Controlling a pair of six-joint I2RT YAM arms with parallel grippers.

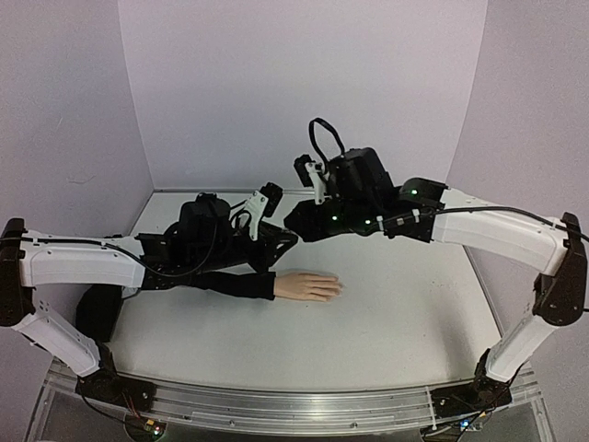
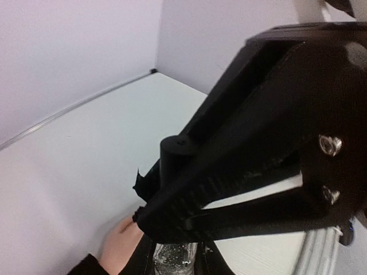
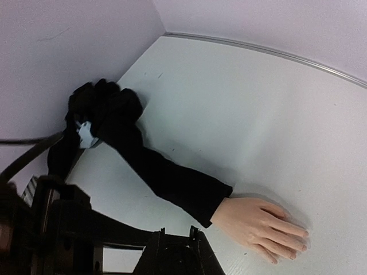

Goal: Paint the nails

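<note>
The pale mannequin hand [image 1: 309, 285] lies flat on the table, extending from a long black sleeve [image 1: 221, 281]. Its tiny nails [image 3: 304, 235] show at the fingertips in the right wrist view and look bare. My left gripper [image 1: 282, 245] hovers just behind the hand, shut on a clear glittery polish bottle [image 2: 175, 260]. My right gripper [image 1: 293, 224] meets it from the right, and its fingers [image 2: 189, 195] are closed round the bottle's dark cap [image 2: 176, 150]. In the right wrist view, the right gripper [image 3: 178, 232] sits at the bottom edge above the sleeve cuff.
The sleeve ends in a bunched black heap [image 3: 103, 112] near the left wall. White table [image 1: 405, 304] with lilac walls on three sides. Both arms meet above the table's middle, behind the hand.
</note>
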